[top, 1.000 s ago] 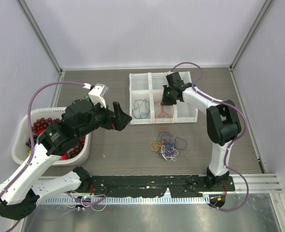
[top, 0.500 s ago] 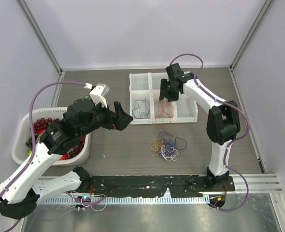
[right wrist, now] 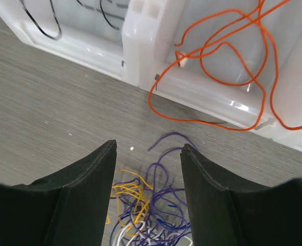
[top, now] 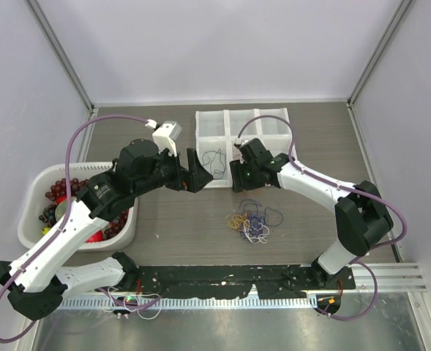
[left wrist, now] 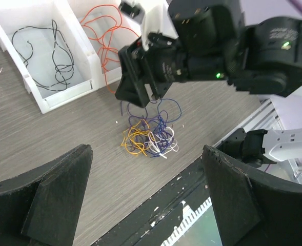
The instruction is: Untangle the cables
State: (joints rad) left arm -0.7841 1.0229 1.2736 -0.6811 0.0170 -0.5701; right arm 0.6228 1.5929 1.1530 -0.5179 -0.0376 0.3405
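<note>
On the table on the near side of the white bin, the tangle of yellow, purple-blue and white cables is being overlooked from just beyond its far side by the right gripper, jaws apart and empty, nearer than the wide-open left gripper.

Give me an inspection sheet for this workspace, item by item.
Surface: grey wood-grain table.
Job's things: black cable alone in one compartment of the white tray; orange cable in the next compartment, one loop over the front wall onto the table; tangle of yellow, purple-blue and white cables on the table before the tray.
Clutter: white tub of small dark red round pieces, left side.
Grippers: left gripper open, empty; right gripper open, empty, just beyond the tangle's far side.
Cables: purple hoses along both arms; loose wiring at the near rail.
Surroundings: plain walls, metal frame posts.
</note>
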